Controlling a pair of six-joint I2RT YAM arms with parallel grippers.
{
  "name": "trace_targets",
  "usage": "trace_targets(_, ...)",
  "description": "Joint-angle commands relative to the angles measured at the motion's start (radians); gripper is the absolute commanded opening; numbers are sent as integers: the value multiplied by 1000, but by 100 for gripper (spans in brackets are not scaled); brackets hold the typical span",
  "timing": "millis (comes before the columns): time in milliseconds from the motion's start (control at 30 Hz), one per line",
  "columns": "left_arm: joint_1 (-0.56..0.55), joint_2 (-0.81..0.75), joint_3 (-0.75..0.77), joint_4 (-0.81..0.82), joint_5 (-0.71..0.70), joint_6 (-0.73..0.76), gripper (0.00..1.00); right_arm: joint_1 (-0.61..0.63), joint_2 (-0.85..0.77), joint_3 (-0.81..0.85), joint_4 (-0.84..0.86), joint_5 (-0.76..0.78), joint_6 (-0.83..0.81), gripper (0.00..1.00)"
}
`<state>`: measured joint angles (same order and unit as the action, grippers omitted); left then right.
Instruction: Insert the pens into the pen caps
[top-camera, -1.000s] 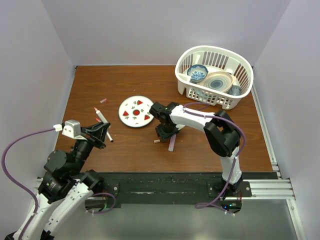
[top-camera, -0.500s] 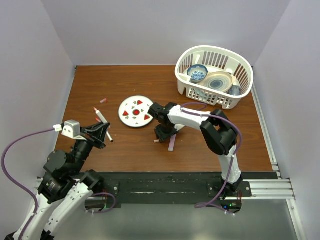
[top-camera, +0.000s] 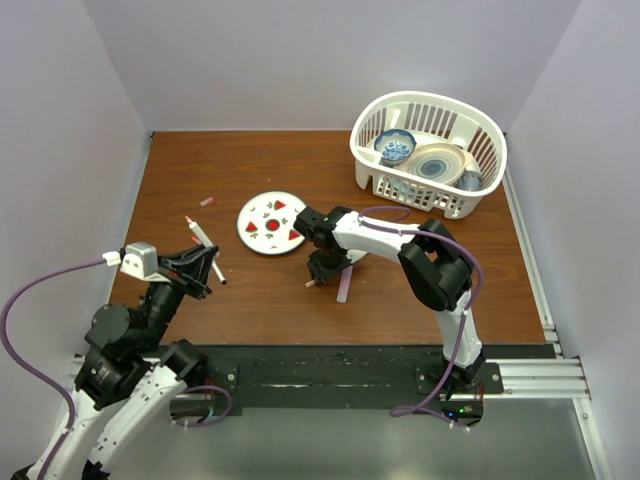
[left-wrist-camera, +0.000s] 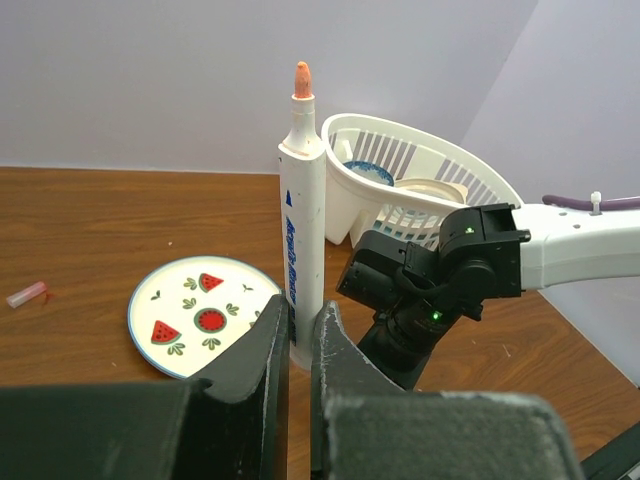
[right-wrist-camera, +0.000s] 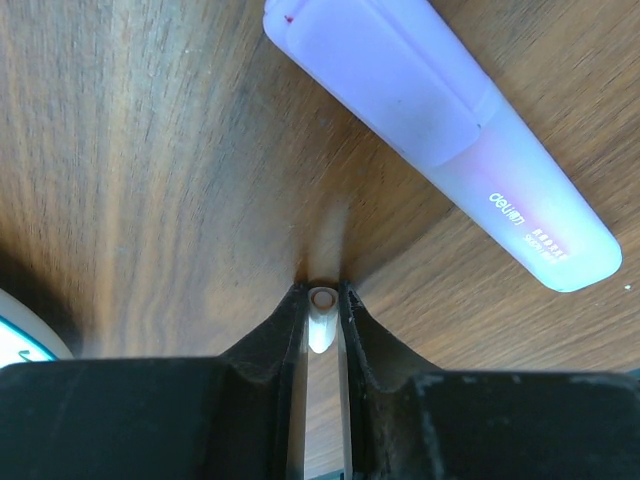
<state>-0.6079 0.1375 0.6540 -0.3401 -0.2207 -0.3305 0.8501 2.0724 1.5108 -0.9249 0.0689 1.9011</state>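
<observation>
Noted left fingers (left-wrist-camera: 262, 350) clenched on the lower barrel of a white marker (left-wrist-camera: 302, 230), orange tip pointing away from the grip, over the left side of the table (top-camera: 500, 280). Found right fingers (right-wrist-camera: 270, 335) down at mid-table, pinching a tiny pale pen cap (right-wrist-camera: 321, 325), open end toward the wrist camera. Logged a thick pale pink pen (right-wrist-camera: 440, 150) lying flat just beside them, apart from the cap. Spotted a reddish cap (top-camera: 207, 201) left of the watermelon plate (top-camera: 272, 222), and a white dish basket (top-camera: 430, 98) far right.
</observation>
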Motion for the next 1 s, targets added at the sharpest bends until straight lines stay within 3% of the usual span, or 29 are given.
trace_targets(0, 7, -12, -5, 23, -6, -7, 0, 12, 23, -14, -6, 42, 4, 25)
trace_targets(100, 8, -13, -5, 21, -5, -7, 0, 20, 18, -24, -2, 32, 1, 38)
trace_targets(300, 7, -16, -5, 21, -6, -8, 0, 37, 32, 8, -20, 32, 13, 40)
trace_targets(633, 7, -21, -5, 19, -9, -7, 0, 38, 48, -17, -38, 34, 27, 28)
trace_targets(767, 8, -15, -5, 18, -6, -7, 0, 40, 61, -38, -3, 52, 3, 1)
trace_targets(967, 7, 22, 10, 0, -5, -2, 0, 37, 8, -115, 41, 166, -141, 0)
